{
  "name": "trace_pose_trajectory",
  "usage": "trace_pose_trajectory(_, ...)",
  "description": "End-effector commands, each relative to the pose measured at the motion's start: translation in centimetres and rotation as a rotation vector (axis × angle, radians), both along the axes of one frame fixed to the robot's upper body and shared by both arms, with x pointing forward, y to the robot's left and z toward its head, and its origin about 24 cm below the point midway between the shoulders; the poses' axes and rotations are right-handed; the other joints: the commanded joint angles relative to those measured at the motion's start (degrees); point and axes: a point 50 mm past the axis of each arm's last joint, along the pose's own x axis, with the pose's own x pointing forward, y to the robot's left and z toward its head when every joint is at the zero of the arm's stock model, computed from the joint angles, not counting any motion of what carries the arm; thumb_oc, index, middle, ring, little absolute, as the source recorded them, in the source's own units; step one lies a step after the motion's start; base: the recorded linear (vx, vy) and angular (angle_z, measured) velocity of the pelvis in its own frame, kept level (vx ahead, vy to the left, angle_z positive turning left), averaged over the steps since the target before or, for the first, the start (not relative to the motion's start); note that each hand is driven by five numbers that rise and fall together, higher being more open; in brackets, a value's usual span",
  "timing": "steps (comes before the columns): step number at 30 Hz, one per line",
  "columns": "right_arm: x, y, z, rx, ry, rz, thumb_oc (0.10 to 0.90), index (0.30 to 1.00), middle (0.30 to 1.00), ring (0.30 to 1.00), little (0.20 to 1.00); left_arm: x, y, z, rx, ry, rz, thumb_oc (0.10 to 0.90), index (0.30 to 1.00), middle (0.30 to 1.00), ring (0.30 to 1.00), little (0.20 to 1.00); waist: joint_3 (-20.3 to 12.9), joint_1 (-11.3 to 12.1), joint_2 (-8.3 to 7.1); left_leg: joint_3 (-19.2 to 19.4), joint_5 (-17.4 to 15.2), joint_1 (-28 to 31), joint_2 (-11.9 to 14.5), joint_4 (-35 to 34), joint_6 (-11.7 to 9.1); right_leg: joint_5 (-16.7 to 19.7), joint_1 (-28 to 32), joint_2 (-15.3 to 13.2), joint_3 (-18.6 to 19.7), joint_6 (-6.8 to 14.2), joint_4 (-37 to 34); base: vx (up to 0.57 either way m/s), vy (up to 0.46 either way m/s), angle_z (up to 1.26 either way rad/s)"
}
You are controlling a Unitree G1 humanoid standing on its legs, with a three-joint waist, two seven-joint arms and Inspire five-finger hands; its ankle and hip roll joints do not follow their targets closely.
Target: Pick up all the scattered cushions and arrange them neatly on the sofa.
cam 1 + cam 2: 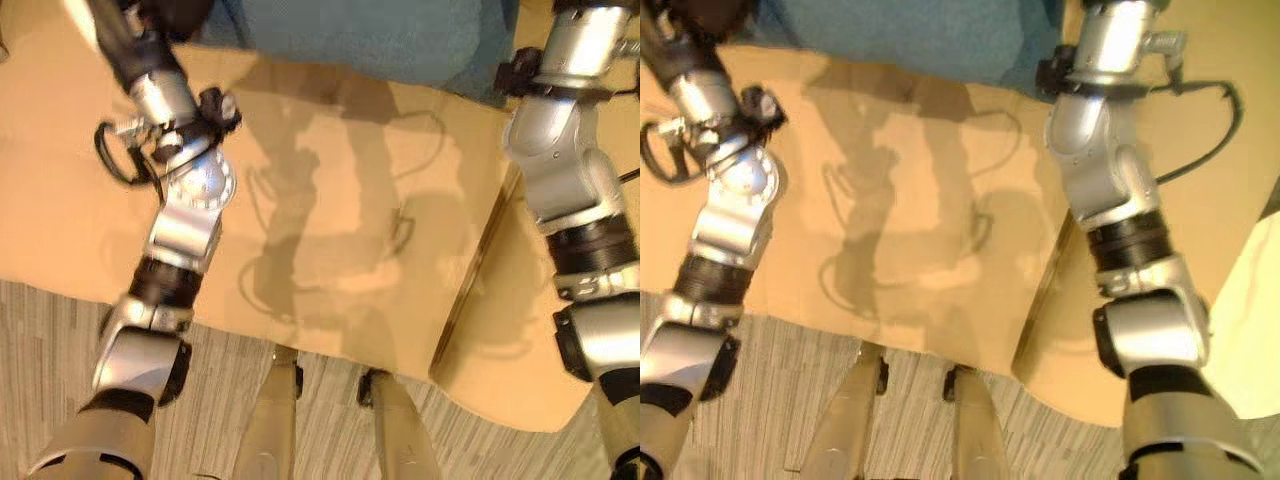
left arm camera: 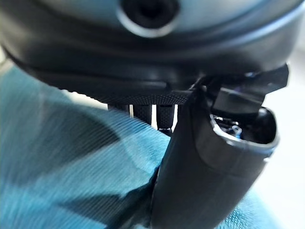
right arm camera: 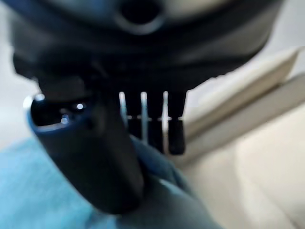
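A: Where do we see the cushion (image 1: 370,35)?

B: One blue cushion, at the top centre of the left eye view, lying across the upper edge of the tan surface (image 1: 330,220). In the left wrist view the same blue cloth (image 2: 71,176) runs under our left hand (image 2: 209,171), whose thumb lies on it while the fingers (image 2: 143,113) reach straight past its far edge.

A: And the other side?

B: In the right wrist view our right hand (image 3: 95,157) has its thumb down on the blue cloth (image 3: 43,191) and its fingers (image 3: 157,124) straight, their tips at the cushion's edge. Both hands are closed rather than released; each pinches the cushion's edge between thumb and fingers.

A: What else do we count?

B: One tan surface, with one grey striped floor (image 1: 60,330) along the bottom of the frame. One pale cream shape (image 1: 1255,320) sits at the right edge of the right eye view; we cannot tell what it is.
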Motion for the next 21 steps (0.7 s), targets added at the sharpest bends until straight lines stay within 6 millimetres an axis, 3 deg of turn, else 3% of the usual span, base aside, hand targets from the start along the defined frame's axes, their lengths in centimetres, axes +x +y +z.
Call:
trace_pose_trajectory(1,1.6,3.0,-4.2,0.009,0.122,0.133,0.400,0.300,0.300,0.300,0.300,-0.7,-3.9,-0.5,0.147,-0.051,-0.162,0.769,0.853,0.853,0.853,0.853,-16.9,-1.2,-1.41,1.2,-9.3,1.3,-2.5,0.0,-5.9,-2.9,-0.5,-2.2,0.4,4.7,5.2,-0.04,0.011,0.16)
trace_pose_trajectory(2,2.2,2.9,-4.6,0.025,0.165,0.127,0.400,0.300,0.300,0.300,0.300,0.0,-4.0,-0.6,0.180,-0.011,-0.146,0.800,0.900,0.900,0.900,0.900,-16.7,-1.4,-1.25,1.0,-8.8,1.0,-2.5,0.0,-5.9,-2.5,-0.8,-2.2,0.5,4.7,5.3,-0.05,0.021,0.10)
trace_pose_trajectory(3,3.8,3.0,-6.0,0.054,0.294,0.136,0.646,0.669,0.669,0.669,0.669,1.6,-3.9,-1.4,0.217,0.096,-0.125,0.800,0.900,0.900,0.900,0.900,-15.8,-1.5,-0.94,1.2,-9.0,1.3,-2.7,0.0,-5.9,-2.9,-0.8,-2.2,0.5,4.6,5.9,-0.05,0.019,0.08)
trace_pose_trajectory(4,3.8,3.0,-5.9,0.054,0.293,0.136,0.800,0.900,0.900,0.900,0.900,1.6,-3.9,-1.3,0.217,0.094,-0.125,0.800,0.900,0.900,0.900,0.900,-15.7,-1.6,-0.94,1.2,-9.0,1.3,-2.7,0.0,-5.9,-2.9,-0.7,-2.2,0.5,4.6,5.9,-0.08,0.025,-0.11)
trace_pose_trajectory(6,4.7,3.1,-7.2,0.075,0.386,0.153,0.800,0.900,0.900,0.900,0.900,2.6,-3.6,-2.1,0.237,0.177,-0.110,0.800,0.900,0.900,0.900,0.900,-14.8,-1.7,-0.69,1.4,-8.6,1.4,-2.7,0.0,-6.0,-2.9,-1.0,-2.2,0.4,4.6,6.3,-0.08,0.012,0.06)
trace_pose_trajectory(7,5.0,3.0,-8.6,0.103,0.437,0.167,0.800,0.900,0.900,0.900,0.900,3.0,-3.2,-3.4,0.233,0.230,-0.112,0.800,0.900,0.900,0.900,0.900,-14.2,-1.7,-0.42,1.4,-8.2,1.3,-2.8,0.0,-6.1,-2.6,-1.1,-2.1,0.4,4.5,6.4,-0.04,0.000,0.18)
trace_pose_trajectory(9,5.0,3.0,-9.2,0.110,0.455,0.173,0.800,0.900,0.900,0.900,0.900,2.9,-3.1,-3.9,0.230,0.242,-0.120,0.800,0.900,0.900,0.900,0.900,-13.9,-1.7,-0.40,1.4,-8.1,1.4,-2.8,0.0,-6.1,-2.6,-1.0,-2.1,0.4,4.5,6.4,-0.03,0.000,0.10)
trace_pose_trajectory(17,4.9,1.8,-15.5,0.157,0.616,0.181,0.800,0.900,0.900,0.900,0.900,2.7,-1.6,-11.4,0.143,0.433,-0.171,0.800,0.900,0.900,0.900,0.900,-13.3,-1.8,-0.62,2.0,-8.3,3.0,-2.8,0.0,-6.1,-2.5,1.0,-2.0,0.3,4.3,5.7,-0.03,-0.005,-0.07)
trace_pose_trajectory(21,4.6,1.0,-17.5,0.169,0.676,0.170,0.800,0.900,0.900,0.900,0.900,2.5,-0.3,-13.4,0.120,0.501,-0.159,0.800,0.900,0.900,0.900,0.900,-13.5,-2.0,-0.64,2.3,-8.3,3.3,-2.7,0.0,-6.2,-2.3,1.6,-2.0,0.2,4.2,5.4,-0.02,-0.001,0.01)
